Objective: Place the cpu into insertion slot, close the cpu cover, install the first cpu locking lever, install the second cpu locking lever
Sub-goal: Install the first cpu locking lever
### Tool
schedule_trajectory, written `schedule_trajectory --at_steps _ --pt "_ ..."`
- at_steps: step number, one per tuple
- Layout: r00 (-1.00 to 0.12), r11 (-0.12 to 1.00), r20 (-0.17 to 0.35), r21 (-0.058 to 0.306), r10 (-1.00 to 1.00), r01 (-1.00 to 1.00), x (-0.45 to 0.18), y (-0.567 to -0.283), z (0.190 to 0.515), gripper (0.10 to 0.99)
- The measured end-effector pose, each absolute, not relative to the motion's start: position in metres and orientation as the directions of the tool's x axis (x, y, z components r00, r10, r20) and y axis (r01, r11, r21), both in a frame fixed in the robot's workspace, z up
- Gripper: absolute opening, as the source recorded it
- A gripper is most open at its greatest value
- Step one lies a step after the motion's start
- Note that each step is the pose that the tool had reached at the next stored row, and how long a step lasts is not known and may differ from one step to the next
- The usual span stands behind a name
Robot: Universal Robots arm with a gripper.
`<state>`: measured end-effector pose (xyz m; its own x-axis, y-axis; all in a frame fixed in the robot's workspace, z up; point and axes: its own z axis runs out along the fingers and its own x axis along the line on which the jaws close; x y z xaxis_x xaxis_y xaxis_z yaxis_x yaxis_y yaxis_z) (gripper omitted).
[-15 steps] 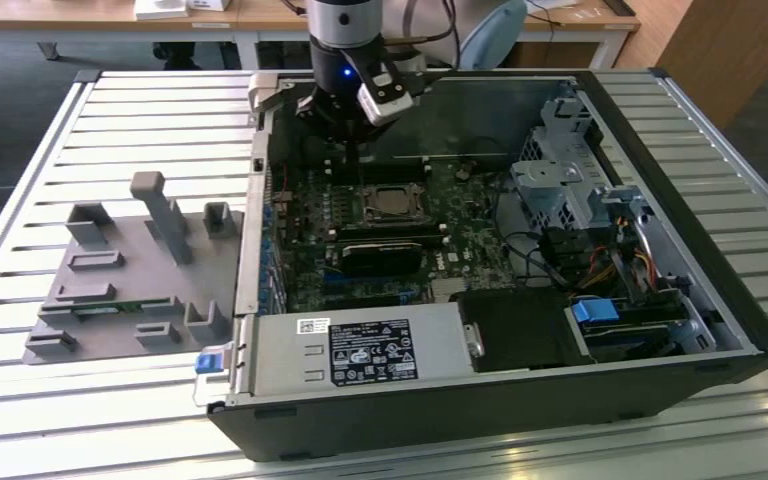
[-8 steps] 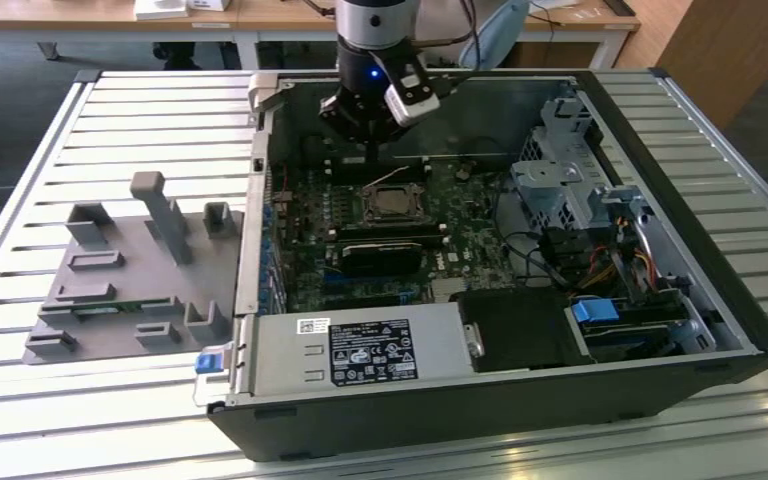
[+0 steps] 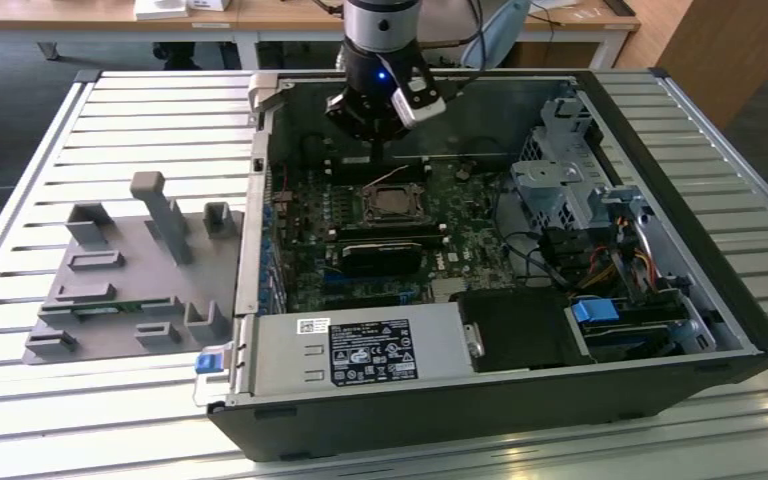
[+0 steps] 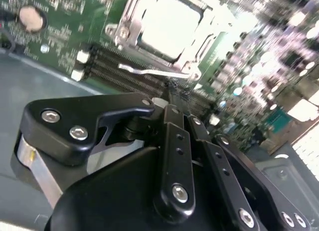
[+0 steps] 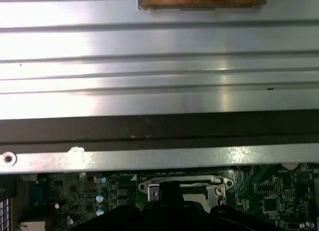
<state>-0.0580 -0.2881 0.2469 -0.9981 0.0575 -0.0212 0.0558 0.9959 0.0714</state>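
Surveying the exterior view, we find the gripper (image 3: 381, 163) with the cpu (image 3: 391, 204) seated near its jaw tips. In the second wrist view, the jaws are clenched, a locking lever (image 4: 149, 70) just beyond them, the cpu cover (image 4: 123, 30) farther ahead.

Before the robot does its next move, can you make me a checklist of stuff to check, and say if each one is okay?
1. Is the cpu sitting in the insertion slot? Ok, it lies flat inside the socket.
2. Is the cpu cover down around the chip? Looks ok in the second wrist view.
3. Is the silver locking lever beside the socket hooked in? Not ok, it is raised.
4. Is the gripper close to that lever? Ok, it hangs just above it.
5. Are the cables on the exterior view's right away from the socket? Ok.
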Motion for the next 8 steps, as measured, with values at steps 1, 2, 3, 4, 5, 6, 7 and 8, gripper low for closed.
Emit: schedule_trajectory --at_steps 1,2,3,4,5,6,7,8 --pt "-0.998 0.996 -0.021 0.075 0.058 0.056 -0.0578 -0.2881 0.2465 0.106" --pt "-0.998 0.996 -0.021 0.075 0.057 0.056 -0.0574 -0.2880 0.2459 0.106" --pt "-0.998 0.996 -0.021 0.075 0.057 0.056 -0.0571 -0.2881 0.2454 0.106" --pt "-0.998 0.996 -0.021 0.075 0.058 0.056 -0.0566 -0.2881 0.2446 0.106" --pt "-0.998 0.996 -0.021 0.075 0.058 0.056 -0.0560 -0.2880 0.2438 0.106" --pt "-0.998 0.996 -0.021 0.075 0.057 0.056 -0.0554 -0.2880 0.2429 0.106" --pt "-0.998 0.996 -0.021 0.075 0.055 0.054 -0.0548 -0.2880 0.2418 0.106" --pt "-0.999 0.996 -0.021 0.075 0.047 0.045 -0.0546 -0.2880 0.2410 0.106"
